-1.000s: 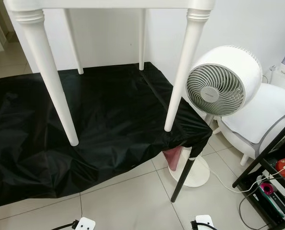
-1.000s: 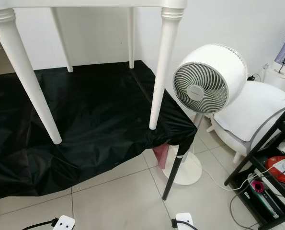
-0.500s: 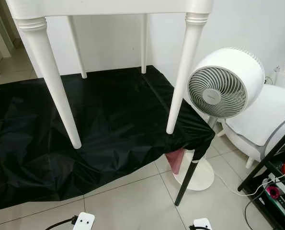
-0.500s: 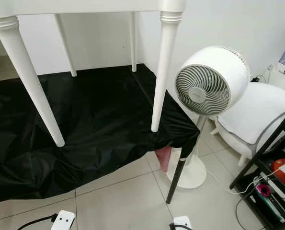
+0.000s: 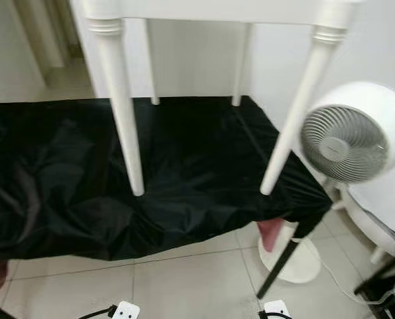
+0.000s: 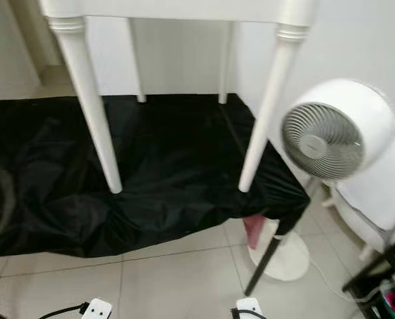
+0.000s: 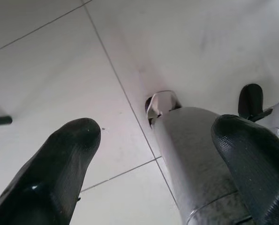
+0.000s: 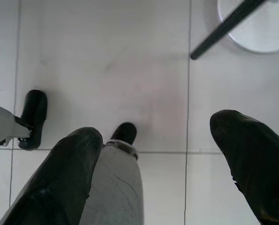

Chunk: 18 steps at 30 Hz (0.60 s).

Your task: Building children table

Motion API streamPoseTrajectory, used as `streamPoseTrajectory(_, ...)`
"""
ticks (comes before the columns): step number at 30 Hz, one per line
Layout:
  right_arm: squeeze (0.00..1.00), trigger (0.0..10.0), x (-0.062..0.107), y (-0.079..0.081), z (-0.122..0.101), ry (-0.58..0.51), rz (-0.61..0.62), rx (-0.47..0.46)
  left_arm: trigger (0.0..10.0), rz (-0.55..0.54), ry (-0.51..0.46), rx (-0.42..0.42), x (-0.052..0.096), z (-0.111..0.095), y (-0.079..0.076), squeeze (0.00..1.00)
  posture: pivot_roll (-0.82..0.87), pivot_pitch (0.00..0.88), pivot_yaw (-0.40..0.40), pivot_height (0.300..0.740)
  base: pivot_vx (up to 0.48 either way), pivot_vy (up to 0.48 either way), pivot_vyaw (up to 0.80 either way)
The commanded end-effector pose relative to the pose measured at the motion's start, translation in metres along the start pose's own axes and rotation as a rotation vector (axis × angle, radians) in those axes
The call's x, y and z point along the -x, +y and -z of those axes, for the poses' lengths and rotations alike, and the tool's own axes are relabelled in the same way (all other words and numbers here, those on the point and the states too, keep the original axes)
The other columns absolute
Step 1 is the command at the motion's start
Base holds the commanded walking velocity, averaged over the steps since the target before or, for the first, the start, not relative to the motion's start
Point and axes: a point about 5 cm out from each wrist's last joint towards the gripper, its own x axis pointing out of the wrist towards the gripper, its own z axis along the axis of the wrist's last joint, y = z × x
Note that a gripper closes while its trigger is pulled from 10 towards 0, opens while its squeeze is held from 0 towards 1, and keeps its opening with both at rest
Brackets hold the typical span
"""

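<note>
Four tapered legs hold your white wooden children's table upright on the black plastic sheet, stiff and probably light, so grasp a turned leg; left gripper and right gripper hang wide, empty.

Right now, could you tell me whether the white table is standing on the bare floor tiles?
No, the white table has its legs set on the black sheet spread over a low platform.

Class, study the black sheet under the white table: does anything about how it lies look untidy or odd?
Yes. The black sheet is crumpled, and its corner is draped over the low platform's dark leg instead of lying flat under the white table.
</note>
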Motion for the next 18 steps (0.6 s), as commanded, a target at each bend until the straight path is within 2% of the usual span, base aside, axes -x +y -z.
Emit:
streamPoseTrajectory(1, 0.00, 10.0, 0.0010, 0.0010, 0.0050, 0.025, 0.001, 0.002, 10.0, -0.078, 0.027, -0.015, 0.0009, 0.0054, 0.0010, 0.00, 0.04, 0.014, 0.004, 0.740, 0.000, 0.000, 0.80)
streamPoseTrajectory(7, 0.00, 10.0, 0.0007, 0.0000, 0.0045, 0.028, 0.003, 0.011, 10.0, -0.072, 0.027, -0.027, 0.0011, 0.0064, -0.0006, 0.00, 0.04, 0.010, -0.001, 0.740, 0.000, 0.000, 0.80)
streamPoseTrajectory(18, 0.00, 10.0, 0.0008, -0.0022, 0.0051, 0.037, 0.007, 0.030, 10.0, -0.079, 0.026, -0.044, 0.0018, 0.0066, 0.0051, 0.00, 0.04, 0.000, -0.004, 0.740, 0.000, 0.000, 0.80)
